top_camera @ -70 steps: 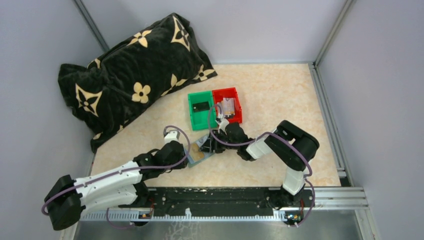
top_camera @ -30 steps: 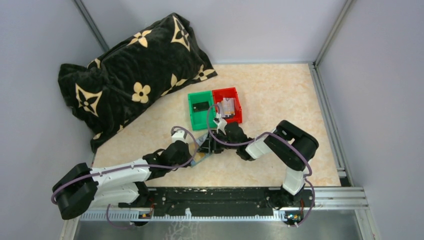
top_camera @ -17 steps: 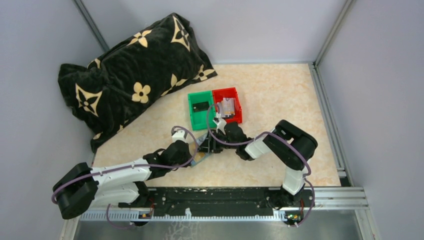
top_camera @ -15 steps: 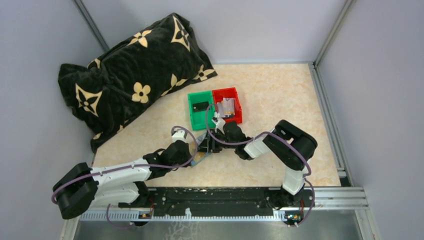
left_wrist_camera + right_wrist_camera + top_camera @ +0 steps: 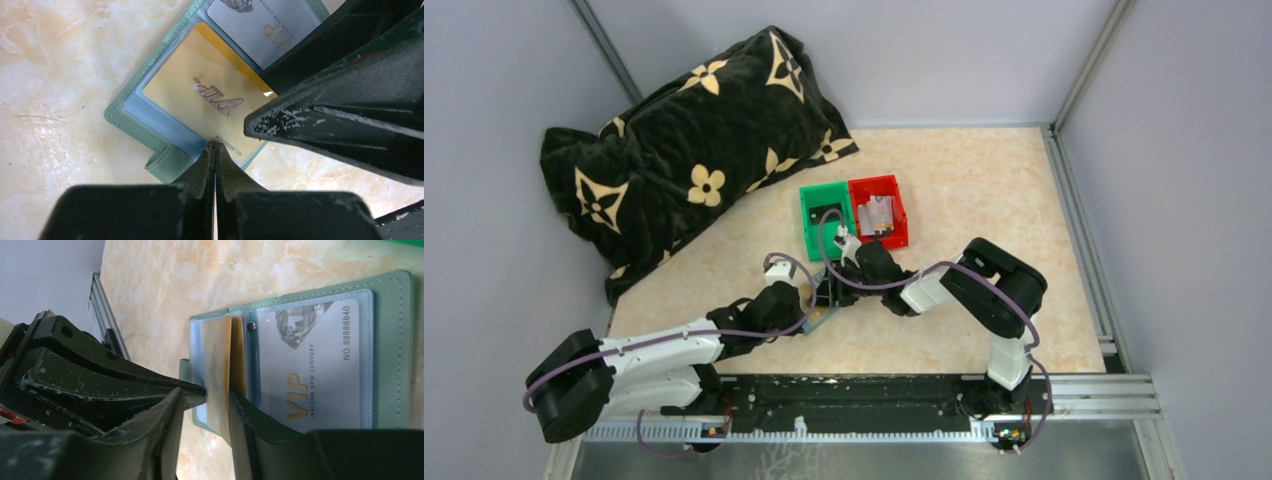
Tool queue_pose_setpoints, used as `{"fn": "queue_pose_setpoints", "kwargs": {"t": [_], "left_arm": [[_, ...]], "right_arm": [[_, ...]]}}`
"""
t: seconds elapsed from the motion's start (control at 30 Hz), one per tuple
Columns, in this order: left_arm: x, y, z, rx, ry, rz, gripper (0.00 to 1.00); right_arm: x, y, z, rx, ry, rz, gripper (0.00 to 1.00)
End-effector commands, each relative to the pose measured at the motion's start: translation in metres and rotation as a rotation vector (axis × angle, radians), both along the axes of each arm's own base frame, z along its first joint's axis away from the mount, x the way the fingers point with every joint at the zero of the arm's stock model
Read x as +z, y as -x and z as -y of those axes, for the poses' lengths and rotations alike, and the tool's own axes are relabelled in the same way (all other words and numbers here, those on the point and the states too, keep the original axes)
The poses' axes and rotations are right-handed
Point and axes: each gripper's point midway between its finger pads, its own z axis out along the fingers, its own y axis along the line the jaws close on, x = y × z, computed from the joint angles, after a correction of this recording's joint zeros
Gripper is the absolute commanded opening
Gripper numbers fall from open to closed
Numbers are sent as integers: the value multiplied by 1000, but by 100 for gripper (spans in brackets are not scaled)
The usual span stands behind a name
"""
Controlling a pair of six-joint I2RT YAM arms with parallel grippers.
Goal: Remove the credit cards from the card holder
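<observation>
The sage green card holder lies open on the table, also in the left wrist view and mostly covered in the top view. A gold card stands in its raised flap. A silver VIP card sits in the flat half. My left gripper is shut, its tip pressing against the gold card. My right gripper is open, straddling the flap with the gold card; the card rests against one finger. Both grippers meet over the holder.
A green bin with a dark card and a red bin with a pale item stand just behind the holder. A black flowered pillow lies at the back left. Metal rails run along the table's right side.
My right gripper has slid left over the card holder, and its arm followed. The left gripper has stayed at the holder's edge. The holder shows less from above.
</observation>
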Motion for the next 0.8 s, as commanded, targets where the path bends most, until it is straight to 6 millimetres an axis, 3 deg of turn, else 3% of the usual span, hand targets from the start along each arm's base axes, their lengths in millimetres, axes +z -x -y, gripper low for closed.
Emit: {"fn": "queue_pose_setpoints", "kwargs": {"t": [0.0,0.23,0.43,0.57,0.67,0.77], "left_arm": [[-16,9,-18,7,-76,-40,0],[-19,9,-16,1,-90,-55,5],[-16,8,-22,20,-107,-47,18],[-22,12,-28,30,-117,-58,15],[-25,14,-29,33,-120,-67,11],[-26,13,-30,36,-133,-68,7]], "right_arm": [[-6,28,-11,117,18,-17,34],[-4,32,-9,126,8,-16,1],[-1,28,-6,103,5,-3,0],[5,20,0,82,-8,7,10],[9,13,6,61,-13,10,1],[10,6,12,41,-14,10,0]]}}
